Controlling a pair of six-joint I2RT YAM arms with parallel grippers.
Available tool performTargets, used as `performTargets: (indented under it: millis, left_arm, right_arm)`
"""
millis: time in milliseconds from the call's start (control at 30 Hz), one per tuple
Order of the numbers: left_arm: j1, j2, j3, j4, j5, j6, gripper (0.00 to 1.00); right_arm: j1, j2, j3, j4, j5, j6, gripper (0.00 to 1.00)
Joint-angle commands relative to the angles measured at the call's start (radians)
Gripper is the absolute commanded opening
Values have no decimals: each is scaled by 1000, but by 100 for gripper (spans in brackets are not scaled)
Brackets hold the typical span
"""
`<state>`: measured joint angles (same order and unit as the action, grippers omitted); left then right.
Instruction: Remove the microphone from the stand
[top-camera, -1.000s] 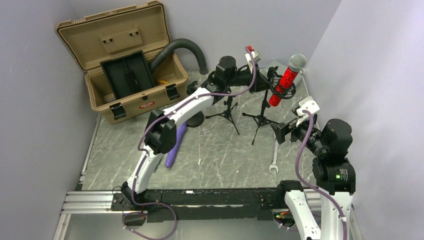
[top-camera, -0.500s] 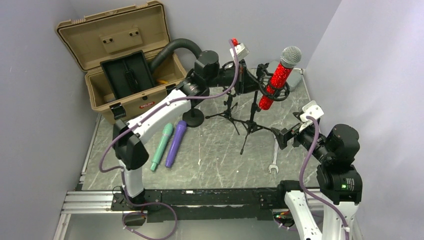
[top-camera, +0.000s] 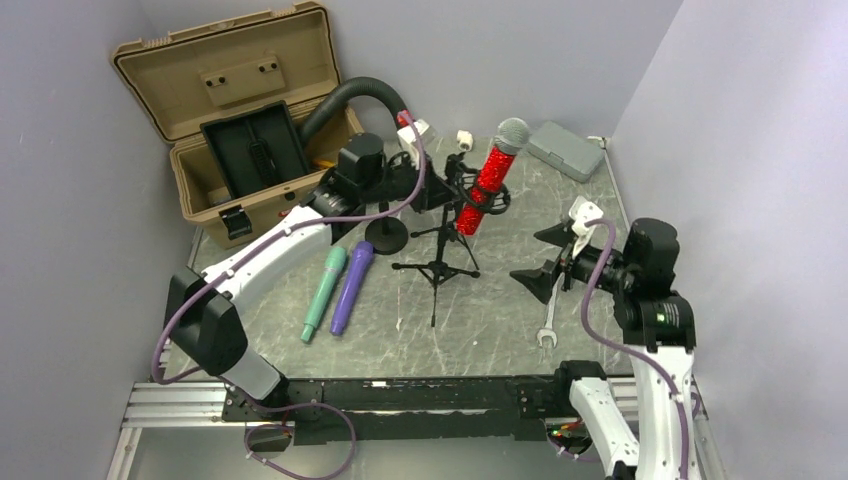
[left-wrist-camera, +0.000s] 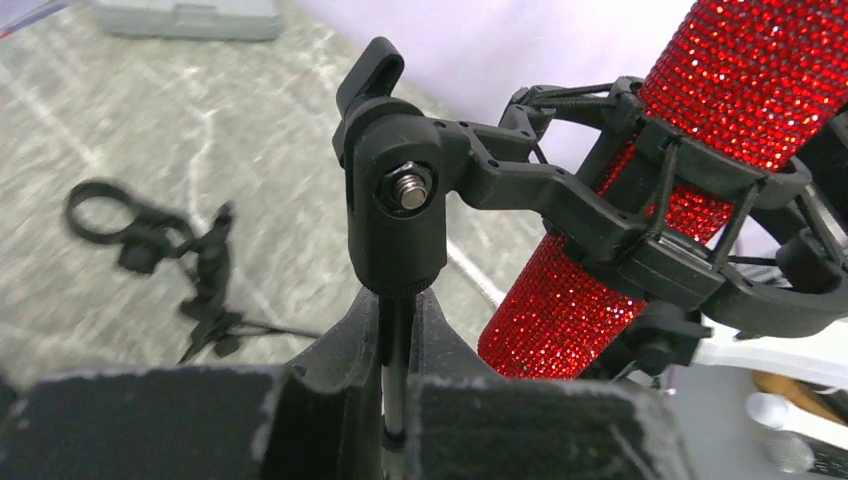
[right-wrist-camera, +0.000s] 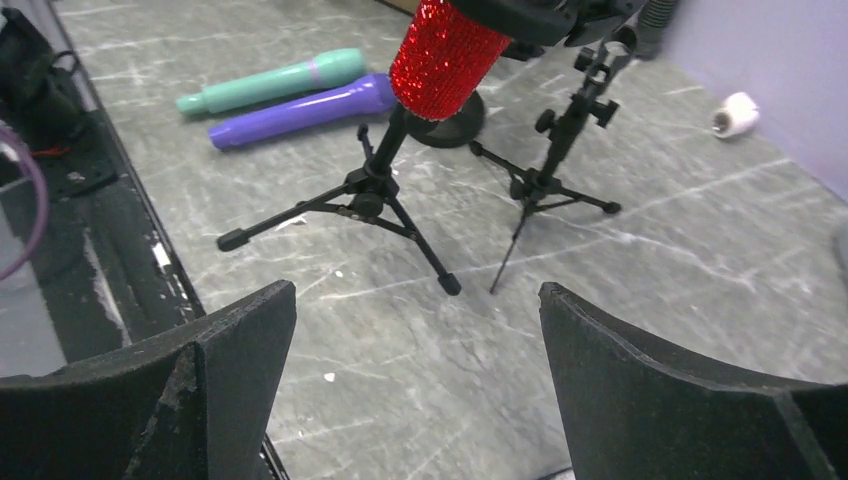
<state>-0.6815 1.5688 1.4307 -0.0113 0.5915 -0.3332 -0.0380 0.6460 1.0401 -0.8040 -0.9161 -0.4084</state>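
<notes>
1. Grey marbled bench (top-camera: 480, 320), lilac walls around it.
2. Red microphone (top-camera: 487, 185) sits tilted in the clip of a tripod stand (top-camera: 437, 272), mid-bench toward the far edge. Not out yet.
3. Left jaws: clamped on the stand's thin pole, just under the swivel joint. Right jaws: spread wide and empty, toward the right edge, facing the stand and well apart from it.
4. Step, as I read it: stand braced, right arm lining up for the grab.
5. Next move needs the right jaws to close on the red body, then pull along its axis out of the clip while the left steadies the pole. The clip's cords could snag.
6. Counts:
   - microphones 3: red, green (top-camera: 325, 292), purple (top-camera: 350, 288)
   - stands 3: this one, a second tripod (right-wrist-camera: 548, 175), a round-base stand (top-camera: 385, 236)
   - wrench (top-camera: 548, 322) 1
   - open tan case (top-camera: 230, 70) 1, far left corner
   - grey box (top-camera: 565, 150) 1, far right corner
   - hose (top-camera: 355, 95) 1
</notes>
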Motion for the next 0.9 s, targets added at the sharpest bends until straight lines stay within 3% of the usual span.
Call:
performTargets:
  millis: [0,300,633,733,867]
  left_arm:
    - [45,-110,-105,207,-13,29,0]
    - [48,-189,-328,424,20,81,0]
    - [44,-192,-391,511,30,63,0]
    - [43,-183,-397,537,37,44,0]
    - [39,-175,-423,570,45,44,0]
  right_arm:
    - [-1,75,-8,194,-155,29,93]
    - [-1,200,-49,594,-282,353,93]
    - [32,278,-219,1318,-348,884,95]
    - [79,302,-225,1362,-339,899,95]
    - [133,329,-182,1255,-304,793,95]
